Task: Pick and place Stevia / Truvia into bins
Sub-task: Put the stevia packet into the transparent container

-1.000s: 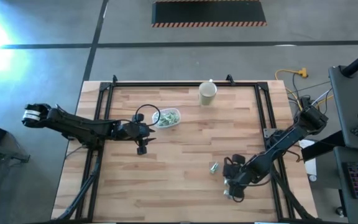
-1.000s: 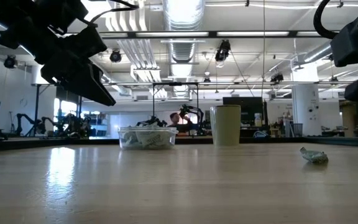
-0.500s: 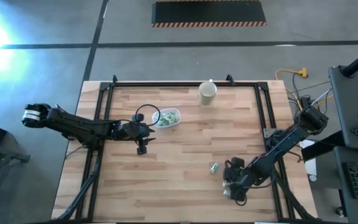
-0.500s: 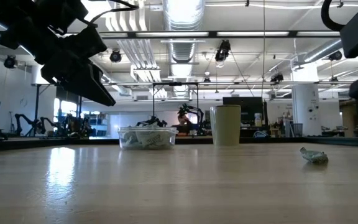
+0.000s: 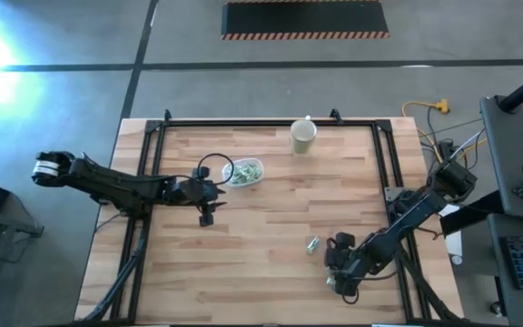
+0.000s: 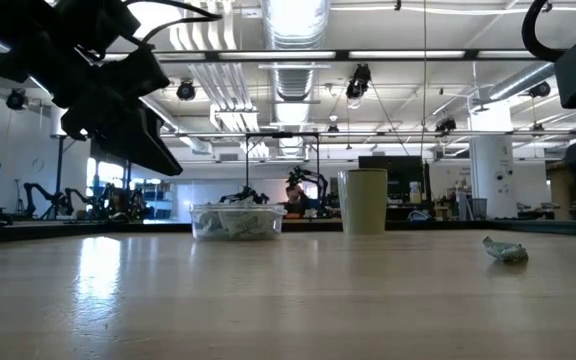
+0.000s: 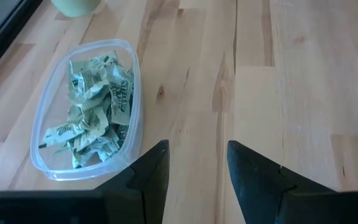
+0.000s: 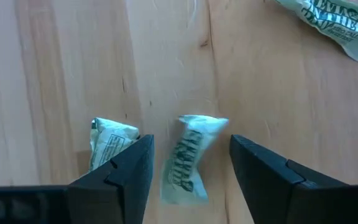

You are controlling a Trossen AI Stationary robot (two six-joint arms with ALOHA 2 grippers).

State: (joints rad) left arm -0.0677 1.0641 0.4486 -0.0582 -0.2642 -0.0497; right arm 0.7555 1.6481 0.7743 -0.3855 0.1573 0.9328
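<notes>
At 5 o'clock on wooden table (image 5: 271, 263), right gripper (image 8: 190, 163) open over pale green paper sachet (image 8: 188, 155); left gripper (image 7: 194, 165) open, empty, beside clear plastic tub (image 7: 55, 168).

table (image 5: 271, 218): pale wood planks, smooth, faint sheen, visible grain and small knots
tub (image 7: 132, 106): clear, colourless glossy plastic
sachets in tub (image 7: 95, 112): crinkled matt paper, pale green and white
sachets (image 8: 185, 158) beside the right gripper (image 8: 190, 162): creased printed paper
cup (image 5: 303, 135): beige, matt
gripper fingers (image 8: 129, 165): dark, matt plastic-looking
</notes>
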